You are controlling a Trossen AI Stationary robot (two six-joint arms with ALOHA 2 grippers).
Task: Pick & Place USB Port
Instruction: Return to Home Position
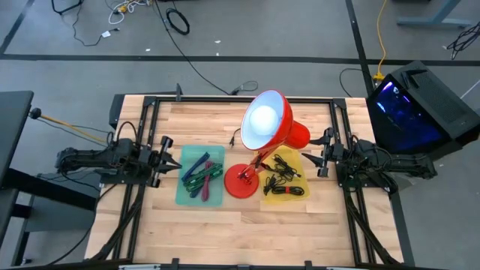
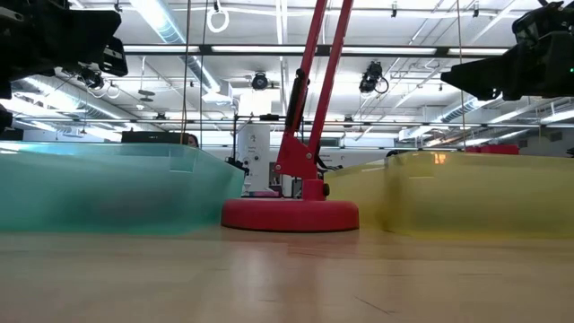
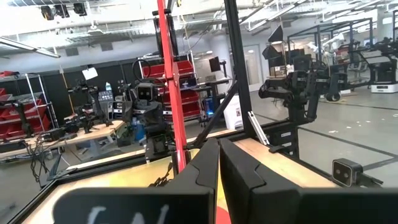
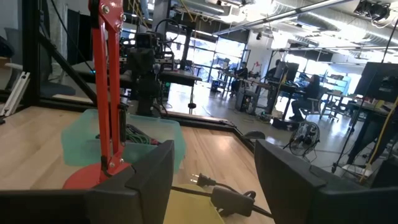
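A green tray [image 1: 214, 196] holds coloured cables [image 1: 201, 176], and a yellow tray [image 1: 294, 161] holds black cables [image 1: 283, 180]. Both trays rest flat on the table, one on each side of a red desk lamp [image 1: 242, 182]. My left gripper [image 1: 174, 160] hovers shut just left of the green tray; its fingers meet in the left wrist view [image 3: 219, 155]. My right gripper [image 1: 319, 159] hovers open just right of the yellow tray, with a wide gap in the right wrist view [image 4: 214, 168]. A black plug [image 4: 224, 198] lies ahead of it by the yellow tray [image 4: 186, 210].
The lamp's round base [image 2: 290, 213] stands between the trays, and its red arm and shade [image 1: 264, 121] reach over the table's far middle. A black frame [image 1: 225, 100] edges the wooden table. Bare wood [image 1: 240, 232] lies along the near side. A dark case [image 1: 420, 105] sits beyond the right edge.
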